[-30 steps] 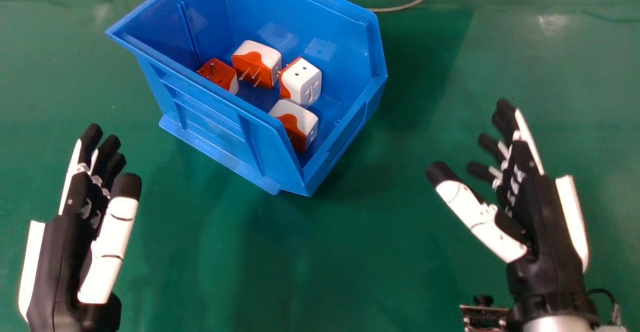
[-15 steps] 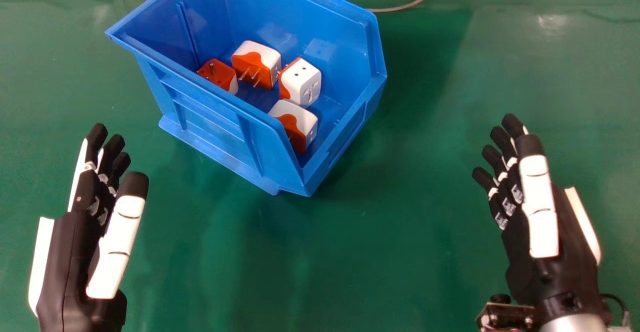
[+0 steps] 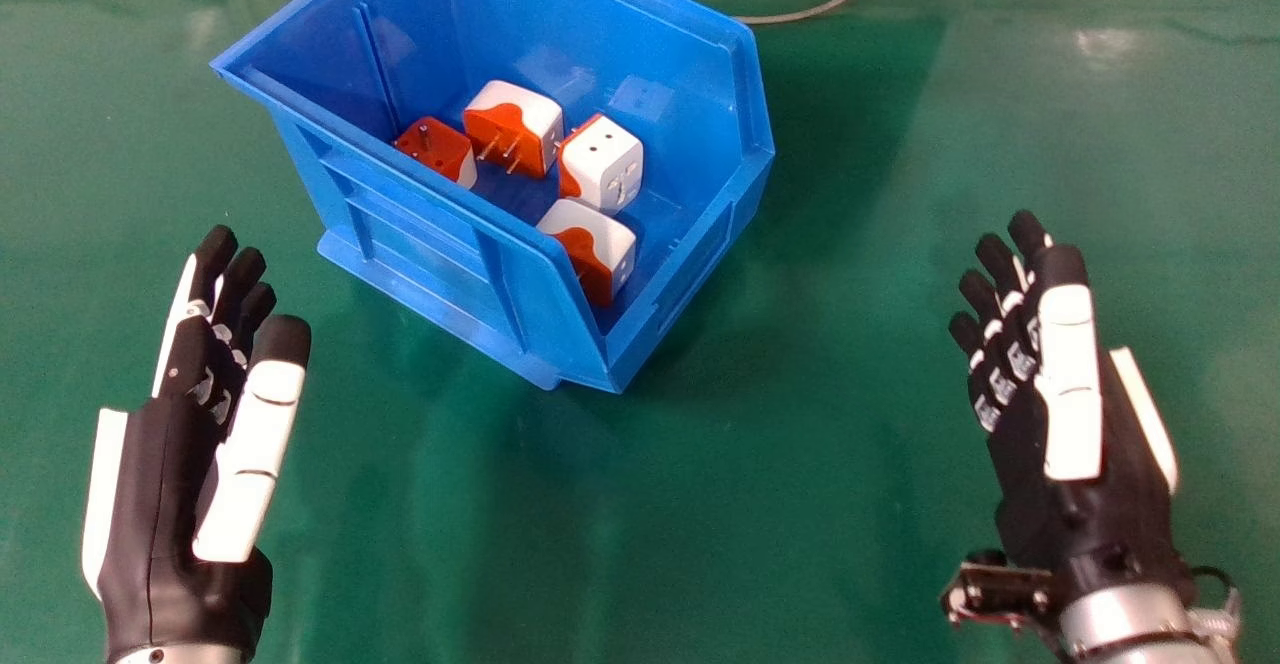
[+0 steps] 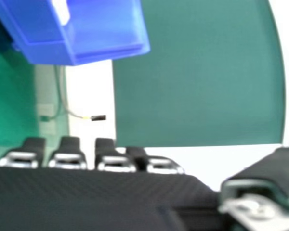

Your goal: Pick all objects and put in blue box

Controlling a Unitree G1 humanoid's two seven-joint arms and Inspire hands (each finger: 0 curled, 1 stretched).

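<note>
Smooth green tabletop (image 3: 700, 544) is under ribbed plastic bin (image 3: 430, 259), boxy travel adapters (image 3: 600, 169) inside; left hand (image 3: 150, 524), right hand (image 3: 1090, 524) at its sides, spread.

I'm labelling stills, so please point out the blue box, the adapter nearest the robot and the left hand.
Blue box (image 3: 430, 244): head view, on its outer wall facing the robot.
Nearest adapter (image 3: 610, 232): head view, on its white part.
Left hand (image 3: 257, 444): head view, on its thumb.

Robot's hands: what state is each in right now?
Left hand: open, holding nothing, left of the blue box.
Right hand: open, holding nothing, right of the box.
</note>
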